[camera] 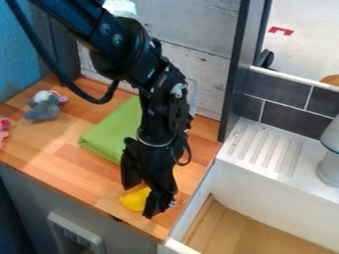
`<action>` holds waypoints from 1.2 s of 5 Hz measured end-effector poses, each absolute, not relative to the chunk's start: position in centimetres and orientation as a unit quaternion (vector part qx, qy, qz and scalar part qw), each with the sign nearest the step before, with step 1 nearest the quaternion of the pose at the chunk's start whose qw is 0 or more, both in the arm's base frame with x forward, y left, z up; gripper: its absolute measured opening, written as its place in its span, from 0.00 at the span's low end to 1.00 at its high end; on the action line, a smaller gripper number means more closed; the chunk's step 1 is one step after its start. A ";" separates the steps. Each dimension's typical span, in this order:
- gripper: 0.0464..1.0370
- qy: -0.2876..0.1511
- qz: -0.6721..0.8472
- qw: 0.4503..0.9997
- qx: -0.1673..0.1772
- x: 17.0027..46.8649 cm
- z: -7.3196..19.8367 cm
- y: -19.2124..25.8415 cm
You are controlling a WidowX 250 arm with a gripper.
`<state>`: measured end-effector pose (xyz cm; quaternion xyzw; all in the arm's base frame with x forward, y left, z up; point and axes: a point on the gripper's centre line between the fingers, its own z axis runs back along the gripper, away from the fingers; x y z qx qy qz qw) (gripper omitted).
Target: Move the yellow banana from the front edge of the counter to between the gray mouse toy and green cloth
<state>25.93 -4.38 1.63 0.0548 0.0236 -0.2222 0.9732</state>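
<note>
Claw (138, 202) spread wide at the yellow thing (134, 199), its grip on it unclear to me. Left to right I see pink toy (4, 128), grey toy (42, 110), green cloth (109, 131), yellow thing near the counter's (63, 166) front corner, white sink (275, 186)

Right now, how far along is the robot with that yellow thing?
Early on, I'd guess. Done: the gripper is down at the yellow thing. In hand: possibly a grasp, though I can't tell if it holds. Left: any lifting, since the yellow thing appears to rest on the counter.
</note>
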 end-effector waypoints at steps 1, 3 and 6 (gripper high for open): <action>0.68 0.037 -0.222 0.973 0.049 26.0 0.1 -4.6; 0.49 0.044 -0.220 0.974 0.021 25.0 0.7 -4.8; 0.49 -0.079 -0.149 0.986 -0.006 29.0 12.8 3.7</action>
